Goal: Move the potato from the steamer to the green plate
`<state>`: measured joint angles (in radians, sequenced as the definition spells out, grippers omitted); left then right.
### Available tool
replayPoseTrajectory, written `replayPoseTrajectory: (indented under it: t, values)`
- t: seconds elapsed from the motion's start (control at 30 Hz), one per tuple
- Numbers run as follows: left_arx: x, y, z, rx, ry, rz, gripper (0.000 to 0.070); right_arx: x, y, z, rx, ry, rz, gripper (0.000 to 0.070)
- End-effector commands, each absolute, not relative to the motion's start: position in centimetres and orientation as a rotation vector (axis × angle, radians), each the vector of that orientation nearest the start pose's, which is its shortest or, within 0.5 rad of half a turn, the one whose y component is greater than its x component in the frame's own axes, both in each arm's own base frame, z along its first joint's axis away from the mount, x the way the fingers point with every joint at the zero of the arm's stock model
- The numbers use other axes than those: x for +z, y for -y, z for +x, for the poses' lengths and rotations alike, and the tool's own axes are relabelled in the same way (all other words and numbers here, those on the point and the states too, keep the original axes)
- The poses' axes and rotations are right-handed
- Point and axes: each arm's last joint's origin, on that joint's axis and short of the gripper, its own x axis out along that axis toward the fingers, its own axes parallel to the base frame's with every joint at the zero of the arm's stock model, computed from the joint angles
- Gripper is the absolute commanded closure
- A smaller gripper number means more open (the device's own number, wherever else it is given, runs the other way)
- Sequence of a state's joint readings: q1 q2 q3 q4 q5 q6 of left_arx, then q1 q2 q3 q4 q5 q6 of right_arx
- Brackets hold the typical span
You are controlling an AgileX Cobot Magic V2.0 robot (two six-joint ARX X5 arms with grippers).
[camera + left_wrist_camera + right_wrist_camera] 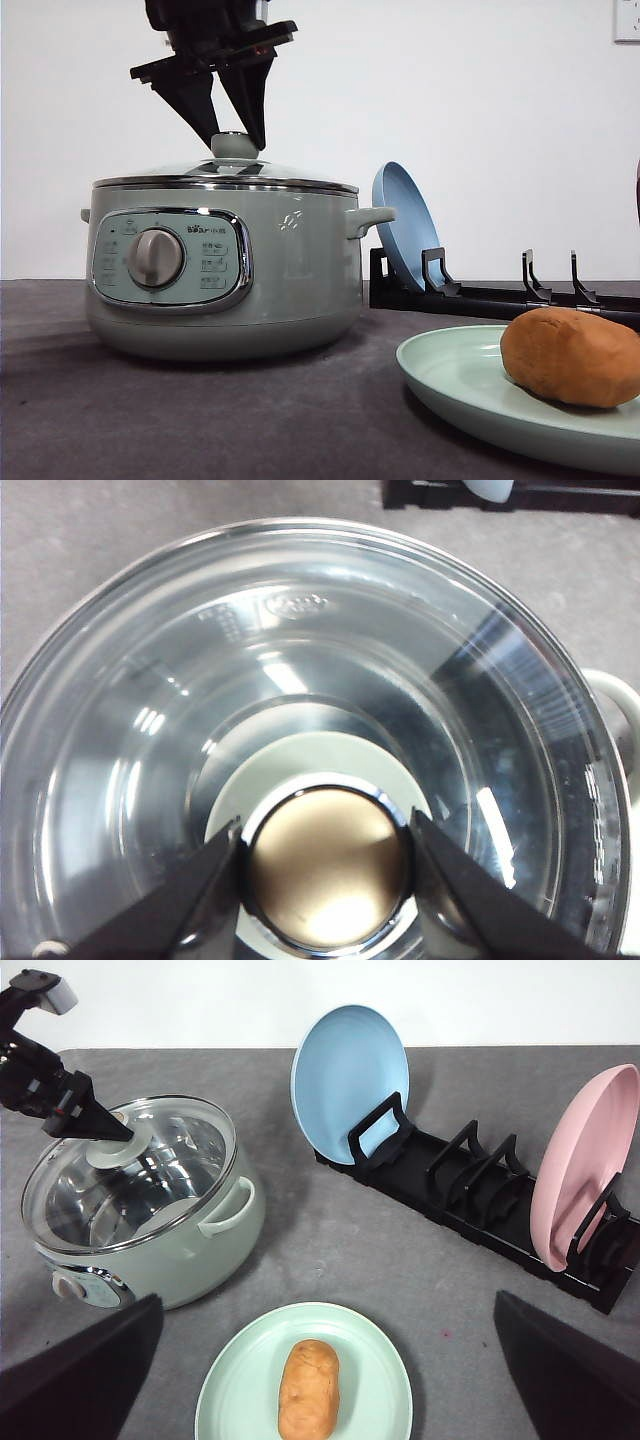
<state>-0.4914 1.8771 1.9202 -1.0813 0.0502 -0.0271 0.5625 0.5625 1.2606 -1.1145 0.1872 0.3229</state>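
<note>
The potato (575, 355) (308, 1385) lies on the green plate (450, 375) (240, 1390) at the front right of the table. Left of it stands the steamer (290, 270) (200, 1250) with its glass lid (150, 730) seated on the pot. My left gripper (237, 143) (325, 870) (108, 1132) comes down from above, its two black fingers pressed against either side of the lid knob (325, 865). High over the plate, my right gripper (328, 1298) is open with nothing between its fingers.
A black dish rack (500, 295) (470, 1175) runs along the back right. A blue plate (405, 225) (345, 1070) stands upright in it, with a pink plate (590, 1160) at its far end. Grey tabletop lies between steamer and rack.
</note>
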Motion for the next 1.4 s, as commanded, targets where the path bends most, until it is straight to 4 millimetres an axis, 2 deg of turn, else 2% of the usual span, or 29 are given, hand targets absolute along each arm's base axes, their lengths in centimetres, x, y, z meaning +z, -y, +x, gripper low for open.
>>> replayPoseTrajectory:
  t: [0.0, 0.23, 0.3, 0.37, 0.43, 0.5, 0.57, 0.73, 0.9, 1.1, 1.23, 1.37]
  values:
    - [33.3, 19.3, 34.7, -0.530, -1.068, 0.202, 0.0700, 41.3, -1.3, 3.1, 0.304, -0.430, 0.176, 0.0028]
    - [33.2, 18.5, 34.9, -0.512, -1.088, 0.201, 0.0700, 41.3, -1.3, 3.1, 0.304, -0.430, 0.176, 0.0027]
    - [33.2, 18.5, 34.9, -0.510, -1.094, 0.201, 0.0670, 41.3, -1.3, 3.1, 0.304, -0.430, 0.177, 0.0027]
    - [33.2, 18.5, 34.9, -0.507, -1.093, 0.196, 0.0489, 41.3, -1.3, 3.1, 0.305, -0.428, 0.177, 0.0027]
    - [33.4, 18.5, 34.9, -0.503, -1.086, 0.187, 0.0257, 41.3, -1.3, 3.1, 0.305, -0.427, 0.178, 0.0028]
    - [34.0, 18.3, 34.8, -0.498, -1.075, 0.175, 0.0060, 41.3, -1.3, 3.1, 0.305, -0.427, 0.177, 0.0027]
    - [35.0, 18.1, 34.5, -0.499, -1.055, 0.168, 0.0000, 41.3, -1.3, 3.1, 0.306, -0.427, 0.177, 0.0027]
    - [38.4, 17.1, 32.5, -0.508, -0.983, 0.154, 0.0000, 41.3, -1.3, 3.1, 0.306, -0.428, 0.177, 0.0027]
    - [41.5, 15.4, 29.2, -0.520, -0.949, 0.167, 0.0000, 41.2, -1.3, 3.1, 0.310, -0.430, 0.156, 0.0027]
    - [45.0, 13.3, 25.1, -0.538, -0.829, 0.185, 0.0000, 41.2, -1.3, 3.0, 0.326, -0.429, 0.097, 0.0027]
    - [45.7, 11.6, 22.0, -0.551, -0.746, 0.190, 0.0000, 41.1, -1.3, 3.0, 0.334, -0.428, 0.058, 0.0027]
    - [44.0, 9.8, 18.5, -0.558, -0.667, 0.183, 0.0000, 41.1, -1.4, 3.0, 0.387, -0.433, 0.044, 0.0027]
